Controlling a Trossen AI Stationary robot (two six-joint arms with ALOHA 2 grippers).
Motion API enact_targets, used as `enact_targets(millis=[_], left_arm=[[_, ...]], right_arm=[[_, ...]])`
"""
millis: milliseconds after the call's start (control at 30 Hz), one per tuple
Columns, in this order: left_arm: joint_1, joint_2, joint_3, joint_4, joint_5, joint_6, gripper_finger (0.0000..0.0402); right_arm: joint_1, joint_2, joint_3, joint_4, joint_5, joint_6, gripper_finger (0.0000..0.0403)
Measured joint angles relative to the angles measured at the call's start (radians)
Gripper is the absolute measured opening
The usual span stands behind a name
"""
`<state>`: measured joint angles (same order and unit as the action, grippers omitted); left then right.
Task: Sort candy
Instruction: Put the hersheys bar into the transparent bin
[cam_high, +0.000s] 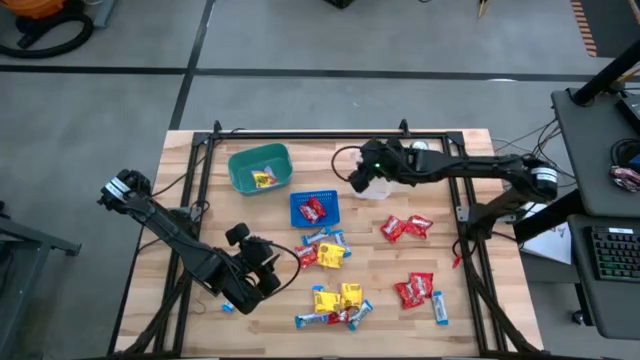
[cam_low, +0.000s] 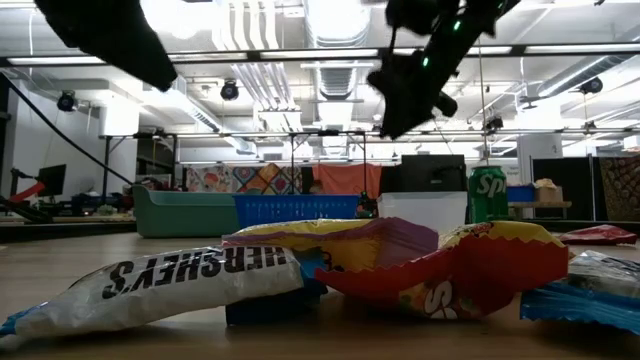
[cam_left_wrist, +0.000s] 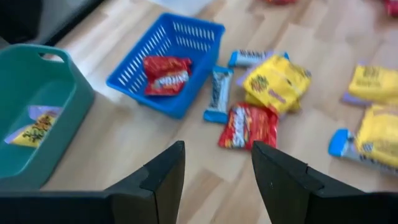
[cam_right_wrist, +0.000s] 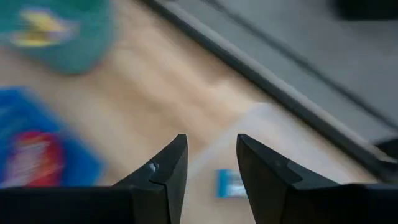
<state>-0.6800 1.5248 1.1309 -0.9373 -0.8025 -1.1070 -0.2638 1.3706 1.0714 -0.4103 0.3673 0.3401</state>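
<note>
Small wrapped candies, red, yellow and blue-and-white, lie scattered over the table's middle and near side. A red one lies in the blue basket and a yellow one in the green basket. A blue-and-white bar sits in the clear tub. My left gripper is open and empty, above the table left of the pile; its wrist view looks toward a red candy. My right gripper hangs open and empty over the clear tub.
A green drink can stands to the right of the clear tub on the far side. More red candies and a blue bar lie on the right. A dark frame rail runs along the far edge.
</note>
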Motion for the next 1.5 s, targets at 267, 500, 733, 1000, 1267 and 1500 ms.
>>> enact_targets(millis=[267,500,733,1000,1267,1500], left_arm=[[-0.022,0.047,-0.01,0.049,0.08,0.129,0.0169],[-0.021,0.095,-0.132,0.422,0.139,0.345,0.0163],[0.042,0.1,-0.308,0.75,0.088,0.451,0.0152],[0.143,0.134,-0.464,1.132,0.092,0.566,0.0151],[0.163,0.246,-0.452,1.231,0.091,0.617,0.0194],[0.17,0.331,-0.428,1.232,0.069,0.582,0.0208]], right_arm=[[0.138,-0.087,0.0,-0.002,-0.254,-0.003,0.0132],[0.303,-0.078,-0.001,-0.006,-0.264,0.0,0.0132],[0.378,-0.074,-0.001,-0.003,-0.263,0.005,0.0132],[0.377,-0.073,-0.002,0.001,-0.262,0.013,0.0132],[0.377,-0.073,-0.002,0.004,-0.222,0.016,0.0132],[0.377,-0.073,-0.003,0.004,-0.209,0.016,0.0132]])
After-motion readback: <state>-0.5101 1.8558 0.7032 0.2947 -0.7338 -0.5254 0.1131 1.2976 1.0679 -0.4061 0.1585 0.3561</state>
